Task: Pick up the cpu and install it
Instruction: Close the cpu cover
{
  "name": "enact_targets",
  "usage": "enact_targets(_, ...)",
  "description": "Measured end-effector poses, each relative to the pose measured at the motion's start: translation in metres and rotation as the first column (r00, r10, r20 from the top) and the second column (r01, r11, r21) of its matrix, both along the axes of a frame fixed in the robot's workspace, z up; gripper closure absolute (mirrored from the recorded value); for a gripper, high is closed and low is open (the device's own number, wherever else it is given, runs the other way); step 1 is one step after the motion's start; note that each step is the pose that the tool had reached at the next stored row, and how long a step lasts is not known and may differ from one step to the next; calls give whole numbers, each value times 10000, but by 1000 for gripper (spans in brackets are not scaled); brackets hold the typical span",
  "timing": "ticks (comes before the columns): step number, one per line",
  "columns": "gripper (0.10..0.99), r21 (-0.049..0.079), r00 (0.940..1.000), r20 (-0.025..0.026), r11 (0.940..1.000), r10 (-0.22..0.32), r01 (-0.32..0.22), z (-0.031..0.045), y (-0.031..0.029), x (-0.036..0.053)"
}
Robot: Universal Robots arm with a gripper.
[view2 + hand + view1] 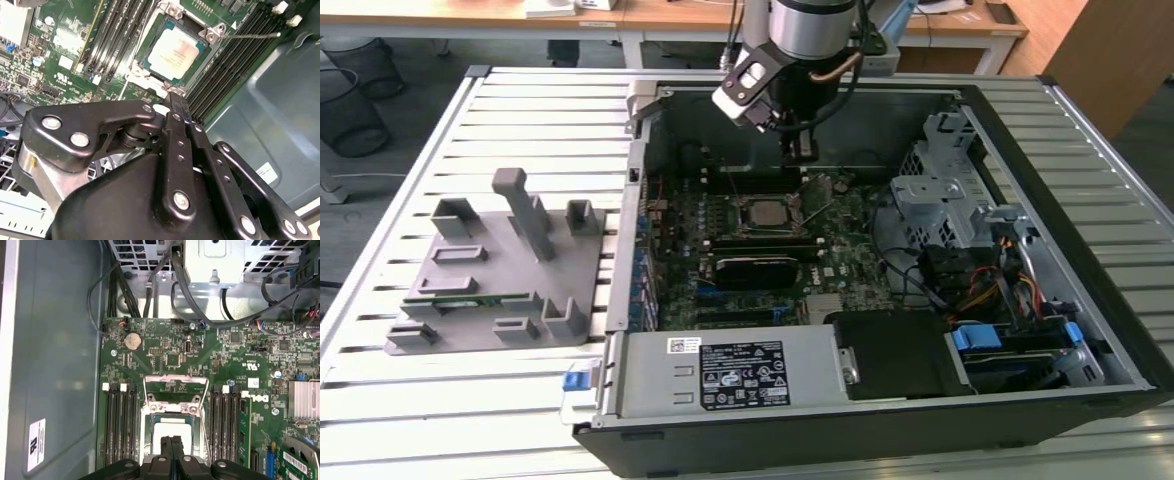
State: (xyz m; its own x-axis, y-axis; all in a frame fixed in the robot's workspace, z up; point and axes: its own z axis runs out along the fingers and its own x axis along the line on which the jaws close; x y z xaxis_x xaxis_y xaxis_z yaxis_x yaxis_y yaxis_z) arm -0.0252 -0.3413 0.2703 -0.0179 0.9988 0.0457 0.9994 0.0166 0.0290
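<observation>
The cpu (175, 52) is a small square chip with a silvery top, lying flat in the motherboard's socket (150, 75) inside the open computer case. It also shows in the first wrist view, cpu (170, 432), and in the exterior view, cpu (765, 212). My gripper (801, 155) hangs above the board, just behind the socket in the exterior view. Its two black fingers (166, 450) are pressed together with nothing between them; in the second wrist view the gripper (177, 102) ends just short of the socket's corner. The socket's metal frame (175, 385) stands swung open.
Memory slots (120, 420) flank the socket on both sides. A drive cage (947, 190) and cable bundles (987, 290) fill the exterior view's right of the case. A grey plastic fixture (494, 270) holding a green circuit strip (467, 297) lies on the slatted table at the left.
</observation>
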Motion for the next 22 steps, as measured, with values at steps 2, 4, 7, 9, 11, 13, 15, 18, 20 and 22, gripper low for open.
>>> enact_targets(2, 980, 1, 10000, -30, 10000, 0, 0, 0, 0, 27)
enact_targets(4, 980, 1, 10000, -64, 10000, 1, -1, -1, 0, 60)
enact_targets(7, 980, 1, 10000, -95, 10000, 0, 0, -3, -12, 98)
enact_targets(9, 980, 5, 9999, -106, 10000, 0, 0, -5, -21, 115)
enact_targets(11, 980, 3, 9999, -117, 10000, 1, -1, -5, -22, 138)
enact_targets(13, 980, 4, 9999, -122, 10000, 0, 0, -6, -23, 162)
enact_targets(15, 980, 4, 9999, -121, 10000, 1, -1, -7, -23, 189)
enact_targets(18, 980, 3, 9999, -121, 10000, 90, -90, -11, -24, 210)
enact_targets(20, 980, 3, 9998, -121, 9999, 168, -168, -16, -29, 215)
enact_targets(22, 980, 3, 9998, -122, 9998, 187, -187, -20, -45, 219)
